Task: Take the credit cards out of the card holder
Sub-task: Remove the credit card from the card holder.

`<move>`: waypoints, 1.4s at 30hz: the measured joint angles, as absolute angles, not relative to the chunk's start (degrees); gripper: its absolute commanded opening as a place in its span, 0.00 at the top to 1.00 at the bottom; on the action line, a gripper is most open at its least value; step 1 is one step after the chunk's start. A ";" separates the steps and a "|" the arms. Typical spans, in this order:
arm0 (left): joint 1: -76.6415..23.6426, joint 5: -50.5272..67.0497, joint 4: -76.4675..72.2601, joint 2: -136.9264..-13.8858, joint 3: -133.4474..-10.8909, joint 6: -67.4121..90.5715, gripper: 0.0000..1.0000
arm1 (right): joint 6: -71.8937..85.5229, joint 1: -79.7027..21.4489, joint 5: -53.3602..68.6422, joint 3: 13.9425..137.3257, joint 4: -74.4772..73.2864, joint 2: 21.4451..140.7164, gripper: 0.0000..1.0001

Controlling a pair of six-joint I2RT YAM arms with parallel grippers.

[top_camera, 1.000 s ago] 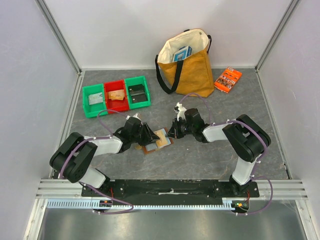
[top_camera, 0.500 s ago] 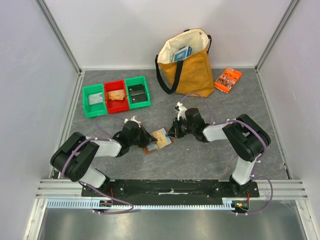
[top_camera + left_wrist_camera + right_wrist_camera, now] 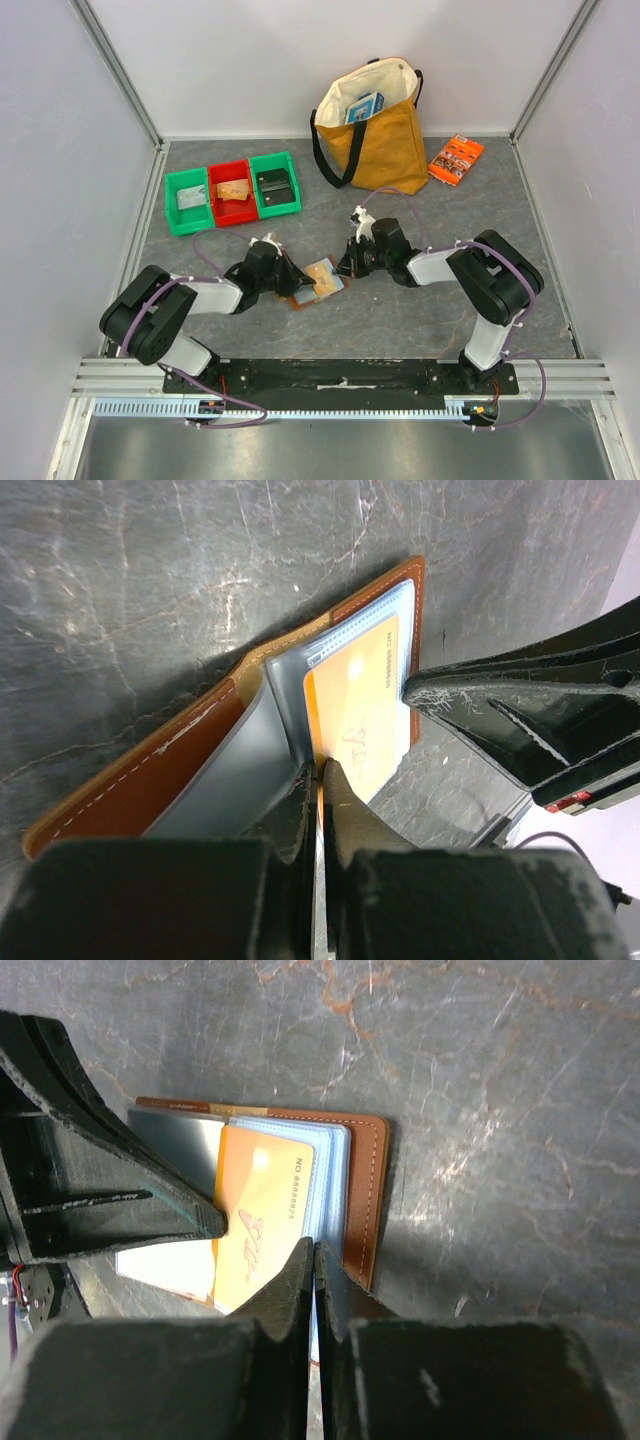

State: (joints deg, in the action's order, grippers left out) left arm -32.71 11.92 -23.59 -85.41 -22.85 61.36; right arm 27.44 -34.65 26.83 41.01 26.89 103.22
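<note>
Left gripper just snaps closed, seemingly on card edge | right gripper closed, pinning holder | 1 card looks ready to pull

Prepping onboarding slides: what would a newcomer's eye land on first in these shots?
At the centre of the top view, the shut left hand and right hand sit at either side of the open brown card holder, with an orange card showing in its pale sleeves. Behind them a yellow tote bag stands near the back wall, with green and red bins to its left.
</note>
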 measured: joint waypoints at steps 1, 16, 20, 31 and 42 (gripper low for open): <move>-32.71 12.49 -23.09 -85.36 -23.00 61.01 0.98 | 27.42 -34.70 26.87 40.47 27.07 102.78 0.91; -32.75 17.45 -19.88 -84.53 -23.64 56.45 0.98 | 30.92 -35.57 31.35 35.29 36.99 100.25 0.81; -32.75 18.15 -19.46 -84.33 -23.68 55.94 0.98 | 32.21 -35.90 32.42 36.05 38.54 103.22 0.81; -32.75 16.47 -17.80 -82.32 -23.42 55.92 0.98 | 33.10 -35.88 30.79 39.09 34.68 105.73 0.89; -32.75 12.84 -14.98 -76.09 -20.51 61.10 0.98 | 32.80 -35.73 28.38 39.24 31.92 104.95 0.95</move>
